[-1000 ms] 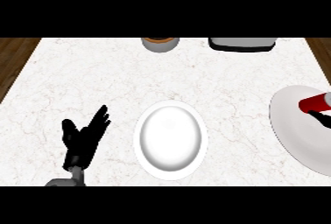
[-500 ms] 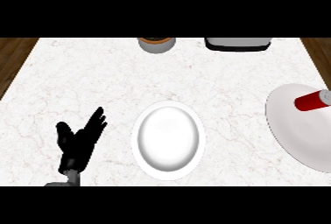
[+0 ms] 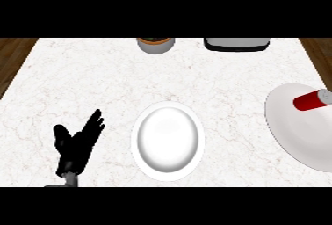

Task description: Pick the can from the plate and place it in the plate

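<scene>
Can: the red cylindrical can with a white end [image 3: 313,99] lies on its side on the round white plate [image 3: 295,132] at the counter's right edge.
Centre plate: a second white plate [image 3: 168,140] near the front edge.
Left hand [image 3: 76,145]: released, fingers up, front-left.
Back edge: grey pot [image 3: 156,45], grey appliance [image 3: 236,43].

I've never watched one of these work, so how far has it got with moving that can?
The red can lies on its side on the plate at the right edge, and the middle plate holds nothing, so the move is done. Nothing is in hand: the left hand rests open beside the middle plate, and the right hand is out of view.
</scene>
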Action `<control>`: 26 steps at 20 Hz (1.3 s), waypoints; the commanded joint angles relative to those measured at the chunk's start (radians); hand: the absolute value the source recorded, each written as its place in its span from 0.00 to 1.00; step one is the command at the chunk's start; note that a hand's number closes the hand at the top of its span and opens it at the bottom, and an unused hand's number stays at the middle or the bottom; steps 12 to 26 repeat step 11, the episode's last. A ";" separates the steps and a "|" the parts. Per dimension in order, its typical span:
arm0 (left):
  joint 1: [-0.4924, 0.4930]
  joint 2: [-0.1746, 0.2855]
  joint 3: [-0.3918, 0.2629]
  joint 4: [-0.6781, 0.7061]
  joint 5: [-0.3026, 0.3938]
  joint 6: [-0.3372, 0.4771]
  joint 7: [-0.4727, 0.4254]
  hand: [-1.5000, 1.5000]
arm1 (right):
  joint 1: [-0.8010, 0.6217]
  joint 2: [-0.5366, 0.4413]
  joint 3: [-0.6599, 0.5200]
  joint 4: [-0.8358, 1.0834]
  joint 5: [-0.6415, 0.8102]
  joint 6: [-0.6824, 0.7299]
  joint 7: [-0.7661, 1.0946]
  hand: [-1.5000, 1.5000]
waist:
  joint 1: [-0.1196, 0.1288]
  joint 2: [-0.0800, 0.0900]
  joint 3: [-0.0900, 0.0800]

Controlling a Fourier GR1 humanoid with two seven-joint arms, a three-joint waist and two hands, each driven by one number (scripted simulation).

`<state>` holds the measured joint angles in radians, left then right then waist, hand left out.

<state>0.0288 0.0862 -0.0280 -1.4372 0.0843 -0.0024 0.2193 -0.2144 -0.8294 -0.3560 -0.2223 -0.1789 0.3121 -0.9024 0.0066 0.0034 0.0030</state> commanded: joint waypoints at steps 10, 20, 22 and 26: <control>-0.034 -0.019 -0.006 -0.028 -0.011 0.023 0.066 0.50 | 0.142 0.046 0.035 -0.002 0.060 0.015 -0.212 0.00 | -0.003 -0.002 0.001; -0.038 -0.004 0.023 0.021 -0.006 0.013 0.017 0.50 | 0.184 0.009 0.023 -0.018 0.044 0.058 -0.219 0.00 | -0.009 -0.003 -0.001; -0.038 -0.004 0.023 0.021 -0.006 0.013 0.017 0.50 | 0.184 0.009 0.023 -0.018 0.044 0.058 -0.219 0.00 | -0.009 -0.003 -0.001; -0.038 -0.004 0.023 0.021 -0.006 0.013 0.017 0.50 | 0.184 0.009 0.023 -0.018 0.044 0.058 -0.219 0.00 | -0.009 -0.003 -0.001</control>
